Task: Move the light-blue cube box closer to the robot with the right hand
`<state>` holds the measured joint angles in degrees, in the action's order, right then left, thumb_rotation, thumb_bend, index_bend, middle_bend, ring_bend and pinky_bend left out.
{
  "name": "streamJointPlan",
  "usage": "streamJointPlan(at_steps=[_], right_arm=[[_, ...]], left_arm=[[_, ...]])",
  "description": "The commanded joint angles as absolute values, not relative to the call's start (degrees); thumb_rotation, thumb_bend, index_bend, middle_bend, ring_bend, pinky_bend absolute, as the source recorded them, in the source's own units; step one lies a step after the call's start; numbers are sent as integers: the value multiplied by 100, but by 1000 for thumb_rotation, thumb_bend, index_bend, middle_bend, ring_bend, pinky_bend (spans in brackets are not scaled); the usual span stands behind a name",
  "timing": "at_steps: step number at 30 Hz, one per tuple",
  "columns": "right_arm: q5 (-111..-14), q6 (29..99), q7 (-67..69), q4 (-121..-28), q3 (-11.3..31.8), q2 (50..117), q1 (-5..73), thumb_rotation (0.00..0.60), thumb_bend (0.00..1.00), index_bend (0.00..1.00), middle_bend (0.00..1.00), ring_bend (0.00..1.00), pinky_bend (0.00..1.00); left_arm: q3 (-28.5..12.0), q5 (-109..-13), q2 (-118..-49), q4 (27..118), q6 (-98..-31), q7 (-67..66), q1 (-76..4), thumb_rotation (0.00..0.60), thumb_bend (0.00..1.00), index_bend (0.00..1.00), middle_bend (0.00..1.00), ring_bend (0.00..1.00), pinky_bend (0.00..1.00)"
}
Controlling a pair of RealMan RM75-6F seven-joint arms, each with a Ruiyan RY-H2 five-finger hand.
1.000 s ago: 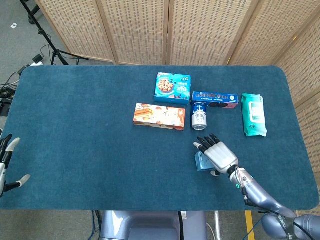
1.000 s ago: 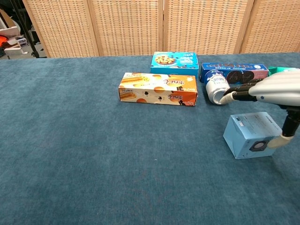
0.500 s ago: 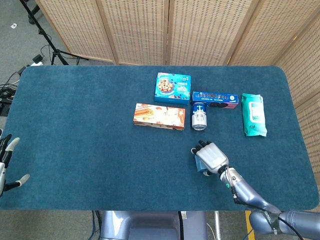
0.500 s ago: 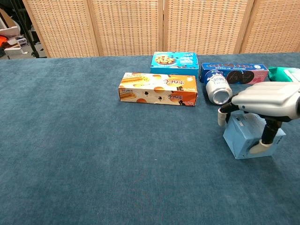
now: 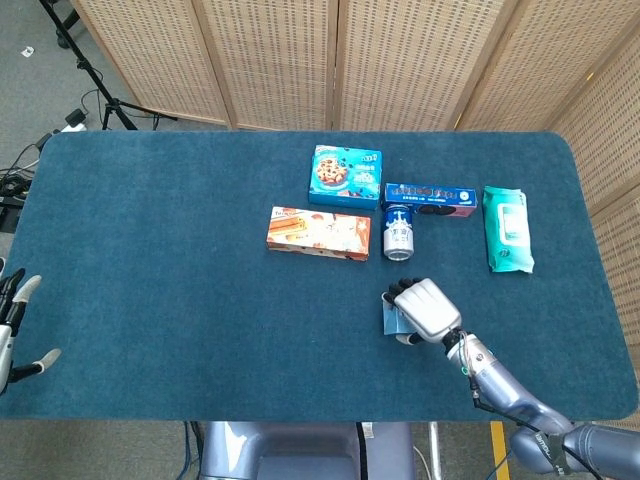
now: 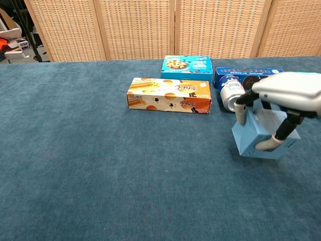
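Cube (image 6: 253,138), light blue and plainly cardboard, sits on the table (image 5: 180,260) just in front of the can (image 5: 399,238), on the robot's side of it. The right hand (image 5: 426,308) is over the cube and grips it: in the chest view one finger presses the far-left upper corner and the thumb bears on the near right face, with the palm arched above. The cube looks tilted there, its base seeming to lift from the cloth.

My guess is that it is light and stiff but thin-walled, so a hard squeeze could dent it. Smooth printed faces may slip against the fingers (image 6: 241,114), and the pile of the cloth would resist dragging. Opposite flat faces, taken low and square, seem a better hold than corners.

The left hand (image 5: 12,325), at the table's near-left edge well away from the can, holds nothing, fingers spread.
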<state>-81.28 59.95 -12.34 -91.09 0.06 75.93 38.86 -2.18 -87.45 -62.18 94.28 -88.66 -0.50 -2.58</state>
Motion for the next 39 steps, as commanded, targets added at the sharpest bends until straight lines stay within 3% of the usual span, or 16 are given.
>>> streamJointPlan(at_steps=[1, 10, 21, 25, 32, 39], right_arm=[[-8802, 6721, 430, -8761, 114, 7556, 3616, 600, 447, 462, 495, 351, 565], [-9133, 7688, 3080, -7674, 214, 8085, 3188, 600, 476, 468, 500, 351, 565], [-9149, 8251, 4619, -5934, 255, 9382, 2833, 600, 564, 482, 510, 351, 565], [-8897, 8053, 5268, -5438, 348, 9875, 2775, 600, 568, 482, 508, 351, 565], [-8912, 8008, 5487, -4913, 318, 10172, 2731, 600, 620, 482, 492, 337, 560], [-8996, 7909, 5517, -4468, 217, 10329, 2722, 600, 620, 482, 434, 241, 308]], left_arm=[[-214, -8754, -6218, 9429, -8870, -46, -257, 600, 0, 0, 0, 0, 0], [-179, -8827, -6227, 9458, -8897, -83, -245, 600, 0, 0, 0, 0, 0], [-159, -8827, -6279, 9510, -8843, -224, -264, 600, 0, 0, 0, 0, 0], [-148, -8837, -6271, 9511, -8834, -204, -265, 600, 0, 0, 0, 0, 0], [-153, -8818, -6267, 9500, -8803, -190, -279, 600, 0, 0, 0, 0, 0], [-152, -8810, -6277, 9501, -8786, -216, -287, 600, 0, 0, 0, 0, 0]])
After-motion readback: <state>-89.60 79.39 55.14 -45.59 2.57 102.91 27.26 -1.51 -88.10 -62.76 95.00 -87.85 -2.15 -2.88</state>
